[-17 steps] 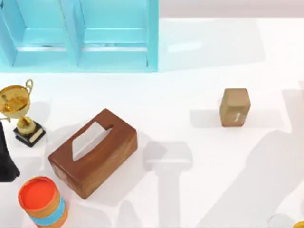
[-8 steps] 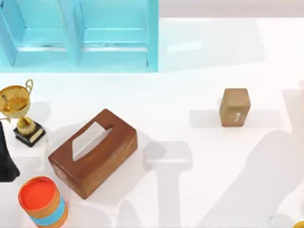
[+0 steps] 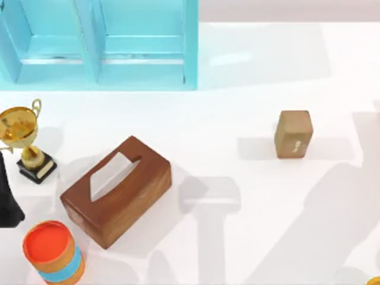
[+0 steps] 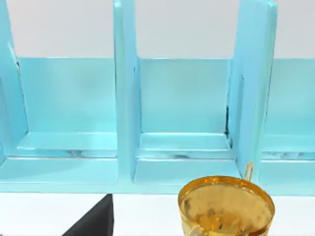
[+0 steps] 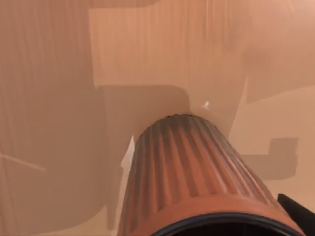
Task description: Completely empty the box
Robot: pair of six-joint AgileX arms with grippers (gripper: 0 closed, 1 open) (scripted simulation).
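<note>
Wooden tissue box [image 3: 116, 191] is sitting on the white table [image 3: 237, 249], left of centre in the top view and turned at an angle. A white tissue [image 3: 108, 175] is showing in the slot on its lid, standing up out of the opening. Nothing is touching the box.

Around it:
- a gold trophy [image 3: 22, 138] on a dark base is standing near the table's left edge, apart from the box;
- an orange-topped can [image 3: 50, 249] with a blue band is standing just beside the box's near-left corner;
- a small tan block [image 3: 293, 134] is sitting well apart on the right side;
- a cyan shelf unit [image 3: 98, 44] is running along the far left.

Left arm [image 3: 7, 196] is hanging as a dark shape at the table's left edge, between trophy and can. Its wrist view is looking at the shelf and the trophy's cup (whether its gripper is open or closed, cannot tell).

Right wrist view is looking along a ribbed cylinder [image 5: 192, 172] over a flat surface; the right arm's grip state cannot be told either.
</note>
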